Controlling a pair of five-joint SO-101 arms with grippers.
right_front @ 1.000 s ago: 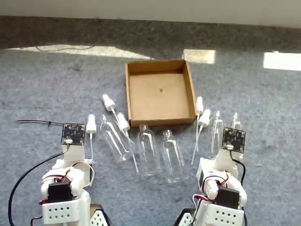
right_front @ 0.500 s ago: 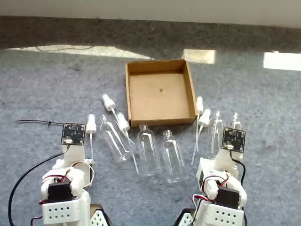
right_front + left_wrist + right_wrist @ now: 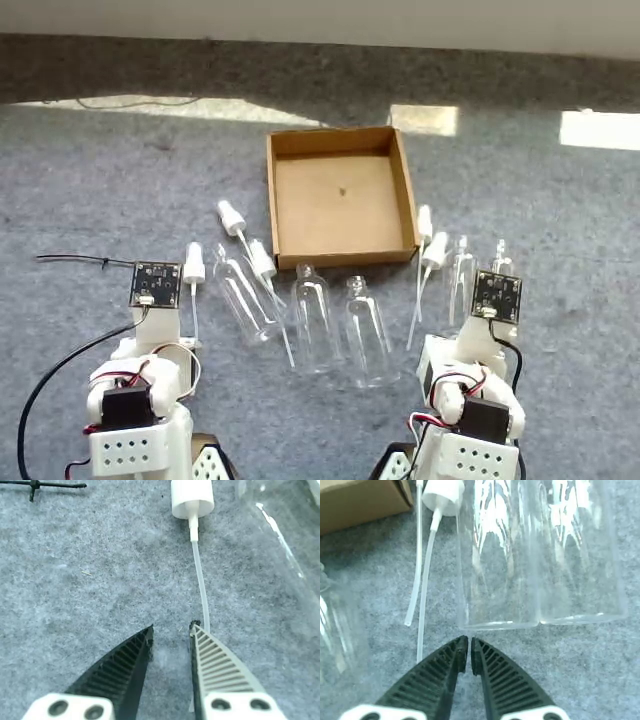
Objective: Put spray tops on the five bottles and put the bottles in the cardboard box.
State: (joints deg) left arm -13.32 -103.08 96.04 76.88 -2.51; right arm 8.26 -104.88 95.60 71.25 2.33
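Grey fuzzy carpet (image 3: 100, 180) is covering the table. The cardboard box (image 3: 345, 259) is sitting on it with its open side up, out past both arms.

Three clear bottles are lying on their sides just in front of the box's near wall. The middle bottle (image 3: 313, 320) and the end bottle (image 3: 367, 330) are pointing their open necks at the box. The slanted bottle (image 3: 240, 295) is lying at an angle off the box's left near corner.

The left gripper (image 3: 171, 630) is hanging low over the carpet, left of the box and nearer the arms. Its two fingers are spread a little. The long spray top (image 3: 192, 499) is lying in front of it. Its white head is pointing away from the gripper, and its thin tube is running straight back, ending just beside the pale finger (image 3: 215, 660).

The right gripper (image 3: 468, 642) is hanging off the box's right near corner, with its black fingers pressed almost together. The inner bottle (image 3: 497, 555) and the outer bottle (image 3: 580, 550) are lying side by side, touching. Their flat bottoms are facing the gripper, just past its tips, and their long sides are running away from it. The corner spray top (image 3: 442, 492) is lying by the box corner, and its tube is trailing back beside one black finger.
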